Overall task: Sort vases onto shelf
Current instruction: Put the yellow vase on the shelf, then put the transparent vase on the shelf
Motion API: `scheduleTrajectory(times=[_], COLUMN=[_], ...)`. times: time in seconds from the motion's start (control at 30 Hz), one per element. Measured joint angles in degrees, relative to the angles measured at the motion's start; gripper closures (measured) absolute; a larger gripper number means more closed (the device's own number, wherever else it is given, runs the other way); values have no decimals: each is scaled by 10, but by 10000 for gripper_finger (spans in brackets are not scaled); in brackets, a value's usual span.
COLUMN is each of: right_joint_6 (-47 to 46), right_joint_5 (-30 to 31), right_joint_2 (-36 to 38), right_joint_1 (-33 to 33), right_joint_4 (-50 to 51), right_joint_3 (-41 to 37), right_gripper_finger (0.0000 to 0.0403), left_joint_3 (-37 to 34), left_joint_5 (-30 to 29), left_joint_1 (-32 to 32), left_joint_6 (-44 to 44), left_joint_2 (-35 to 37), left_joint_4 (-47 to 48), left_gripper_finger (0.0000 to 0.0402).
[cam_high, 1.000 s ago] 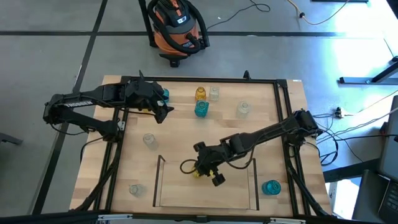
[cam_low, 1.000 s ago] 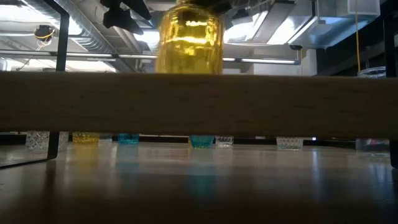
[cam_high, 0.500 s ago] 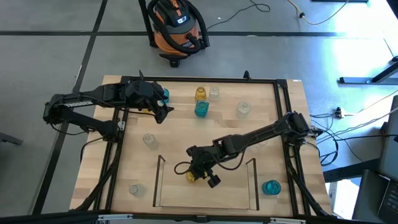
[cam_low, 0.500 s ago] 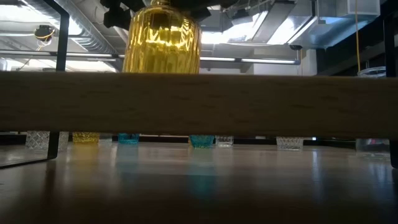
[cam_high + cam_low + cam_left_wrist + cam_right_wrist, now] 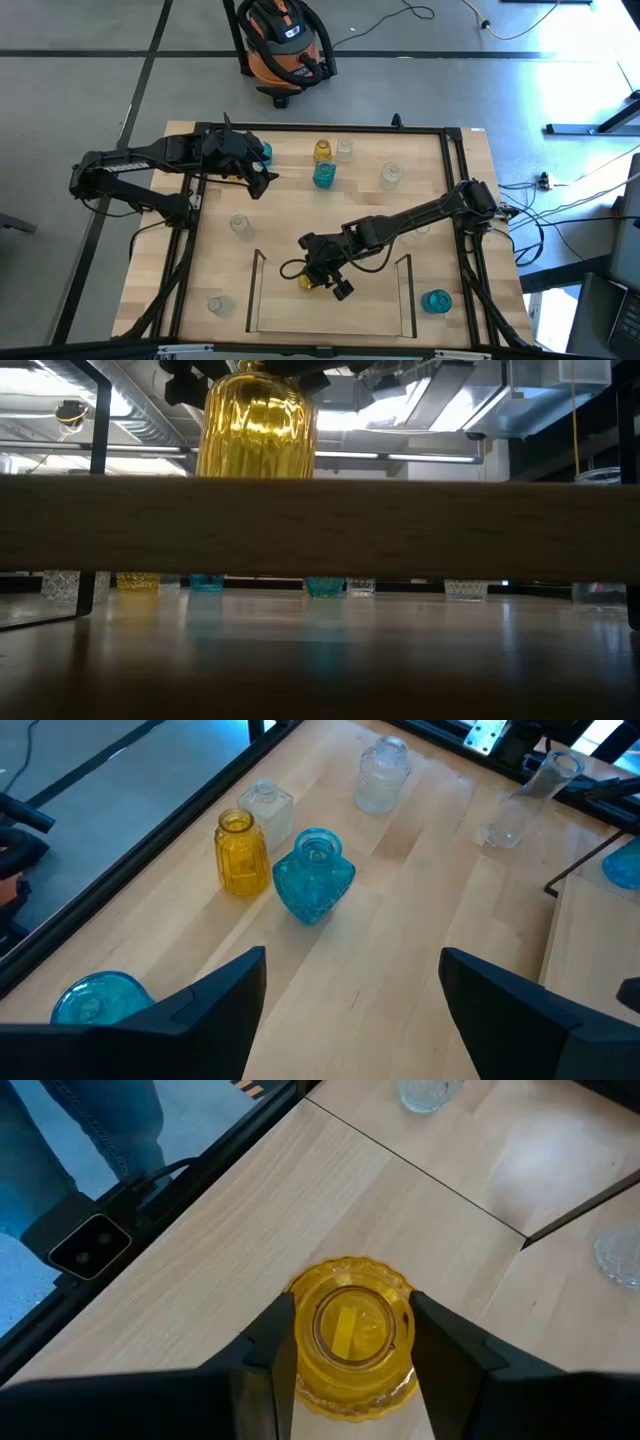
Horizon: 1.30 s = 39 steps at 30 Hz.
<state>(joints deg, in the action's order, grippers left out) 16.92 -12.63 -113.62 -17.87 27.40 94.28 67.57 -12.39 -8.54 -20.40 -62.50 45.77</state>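
Note:
My right gripper (image 5: 322, 277) is over the left part of the shelf (image 5: 402, 300), a light-wood area inside a thin dark rail, and is part open around a ribbed amber vase (image 5: 352, 1335). In the low view the amber vase (image 5: 258, 425) stands up behind the shelf's wooden front edge, which hides its base. My left gripper (image 5: 262, 180) hovers open over the table's far left. Below it stand a teal vase (image 5: 313, 880), an amber vase (image 5: 240, 850) and a clear vase (image 5: 268, 808); a round teal vase (image 5: 95, 1000) is close by. My right gripper has the amber vase loose between its two fingers (image 5: 272, 1342), one on each side of the upper body (image 5: 300, 1330) just below the mouth. The fingers come from above, pointing down. The vase stays upright; whether its base rests on the shelf is hidden.
Clear vases stand at the far right (image 5: 391, 175), at the left (image 5: 239, 225) and at the near left (image 5: 216, 304). A teal vase (image 5: 436, 300) sits right of the shelf. A black frame (image 5: 455, 170) borders the tabletop. Bare shelf wood lies right of my right gripper.
My right gripper, now loosened from the amber vase, has carried it a short way toward the table's left over the shelf; most of that shift came in the first half second. The vase has stayed upright.

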Motion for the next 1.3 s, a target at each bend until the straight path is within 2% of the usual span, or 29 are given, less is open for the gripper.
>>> scheduleTrajectory(times=[0.2, 0.4, 0.53, 0.63, 0.8, 1.03, 1.23, 1.3], right_joint_6=[0, -4, -5, 2, 11, -67, -211, -259], right_joint_5=[0, 1, 26, 55, 104, 110, 145, 176], right_joint_2=[0, 1, 4, 8, 10, 11, 19, 33], right_joint_1=[0, 0, 0, 2, 15, 35, 45, 48], right_joint_4=[-3, -6, 3, 41, 185, 370, 557, 598], right_joint_3=[0, 0, 2, 36, 124, 220, 245, 237], right_gripper_finger=[251, 221, 202, 196, 203, 215, 221, 221], left_joint_3=[0, 0, 0, 0, 0, 0, 0, 0], left_joint_5=[1, 1, 1, 1, 1, 27, 25, 26], left_joint_1=[0, 0, 0, 0, 0, 0, 0, 0], left_joint_6=[0, -1, -4, -4, -4, -15, -18, -20], left_joint_2=[0, 0, 0, 3, 6, 7, 7, 7], left_joint_4=[1, 1, 1, 1, -1, -2, -3, -3], left_gripper_finger=[113, 113, 113, 113, 113, 113, 113, 113])
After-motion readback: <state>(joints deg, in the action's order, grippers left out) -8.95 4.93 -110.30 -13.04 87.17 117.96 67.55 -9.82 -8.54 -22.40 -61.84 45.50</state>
